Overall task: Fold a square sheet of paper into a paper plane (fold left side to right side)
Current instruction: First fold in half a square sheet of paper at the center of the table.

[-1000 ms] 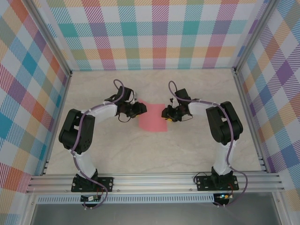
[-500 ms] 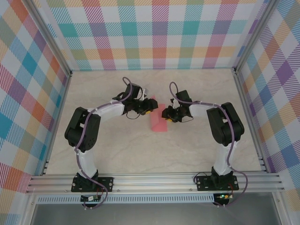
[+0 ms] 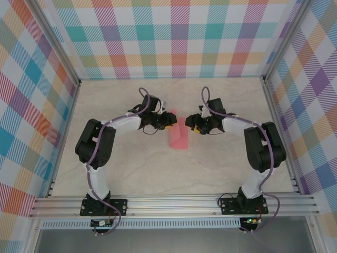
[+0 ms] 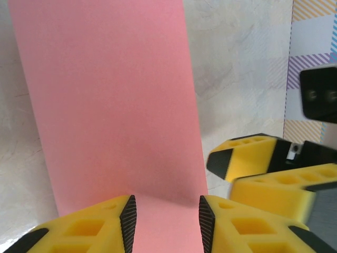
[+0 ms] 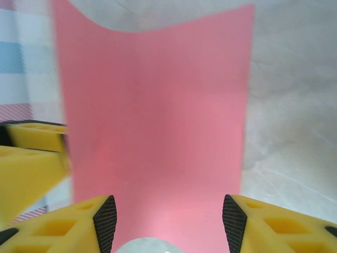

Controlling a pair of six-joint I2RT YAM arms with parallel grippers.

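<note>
The square sheet of paper (image 3: 179,138) lies mid-table as a narrow pink-red strip, its left side folded over to the right. My left gripper (image 3: 168,120) hovers at the strip's left side, and my right gripper (image 3: 192,124) faces it at the right. In the left wrist view the paper (image 4: 110,105) runs between the parted fingers of the open left gripper (image 4: 165,211), and the right gripper's yellow fingers (image 4: 247,155) sit just beside it. In the right wrist view the paper (image 5: 158,105) spans the wide gap of the open right gripper (image 5: 168,216).
The marble table top (image 3: 221,168) is ringed by plaid walls (image 3: 174,42) on three sides. An aluminium rail (image 3: 174,203) runs along the near edge, where both arm bases are bolted.
The left gripper swung right, carrying the sheet's left side over, and the square became a narrow strip. The right gripper shifted slightly right and farther back.
</note>
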